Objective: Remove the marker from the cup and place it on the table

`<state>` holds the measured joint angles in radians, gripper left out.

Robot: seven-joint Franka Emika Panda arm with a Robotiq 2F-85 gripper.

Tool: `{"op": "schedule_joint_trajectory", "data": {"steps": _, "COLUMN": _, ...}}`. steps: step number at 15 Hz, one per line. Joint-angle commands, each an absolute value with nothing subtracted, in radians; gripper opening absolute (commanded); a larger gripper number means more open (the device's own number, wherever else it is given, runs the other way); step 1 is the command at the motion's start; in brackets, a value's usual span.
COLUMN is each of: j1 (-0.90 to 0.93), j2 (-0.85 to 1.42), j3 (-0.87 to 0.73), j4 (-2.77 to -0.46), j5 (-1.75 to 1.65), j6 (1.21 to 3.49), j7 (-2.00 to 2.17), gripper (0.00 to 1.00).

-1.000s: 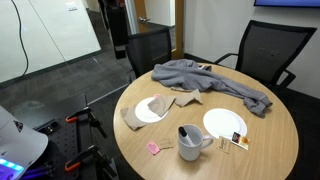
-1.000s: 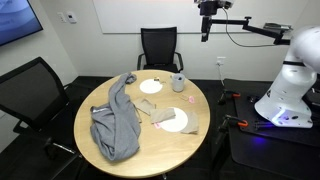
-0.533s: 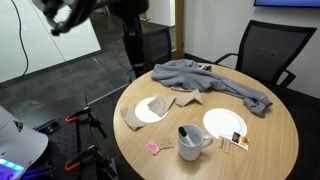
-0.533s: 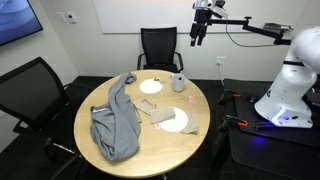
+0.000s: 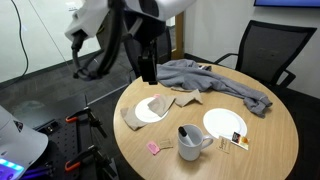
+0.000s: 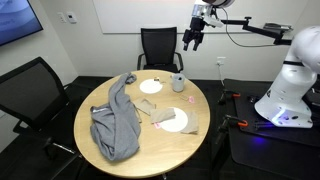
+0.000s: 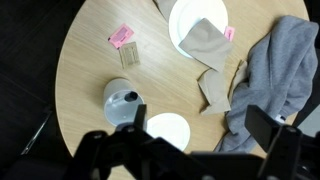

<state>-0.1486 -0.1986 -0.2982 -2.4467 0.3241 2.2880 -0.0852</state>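
Note:
The grey cup [image 5: 190, 143] stands near the table's edge and also shows in the other exterior view [image 6: 178, 82] and in the wrist view [image 7: 122, 100]. The dark marker [image 5: 186, 132] stands inside it; in the wrist view only its dark end [image 7: 131, 97] shows. My gripper [image 5: 147, 66] hangs high above the tan round table [image 5: 270, 140], well away from the cup, as an exterior view [image 6: 190, 38] also shows. In the wrist view its fingers [image 7: 185, 150] are spread wide and hold nothing.
Two white plates [image 5: 152, 110] [image 5: 224, 124] lie on the table, one under a tan napkin [image 7: 205, 45]. A grey cloth [image 5: 210, 80] covers the far side. A pink packet [image 5: 155, 148] lies near the cup. Black chairs [image 5: 265, 50] stand around.
The arm has swung in over the table and come lower. The gripper has moved toward the cup's side. Nothing on the table has moved.

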Motion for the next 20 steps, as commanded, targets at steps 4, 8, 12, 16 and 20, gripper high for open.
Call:
{"op": "schedule_joint_trajectory", "data": {"steps": 4, "j1": -0.173, "j2": -0.120, "j3": -0.281, "j4": -2.458, "j5": 0.417, "j6": 2.407, "j7": -0.039, "gripper": 1.00}}
{"op": "schedule_joint_trajectory", "data": {"steps": 8, "j1": -0.179, "j2": -0.085, "j3": -0.277, "j4": -2.466, "j5": 0.451, "j6": 2.456, "j7": -0.019, "gripper": 1.00}}
{"op": "schedule_joint_trajectory", "data": {"steps": 12, "j1": -0.180, "j2": -0.068, "j3": -0.277, "j4": -2.475, "j5": 0.494, "j6": 2.491, "j7": -0.036, "gripper": 1.00}}
{"op": "schedule_joint_trajectory", "data": {"steps": 16, "j1": -0.182, "j2": -0.054, "j3": -0.276, "j4": -2.475, "j5": 0.515, "j6": 2.509, "j7": -0.029, "gripper": 1.00}}
{"op": "schedule_joint_trajectory", "data": {"steps": 20, "j1": -0.201, "j2": -0.010, "j3": -0.281, "j4": -2.457, "j5": 0.459, "j6": 2.503, "j7": 0.049, "gripper": 1.00}}
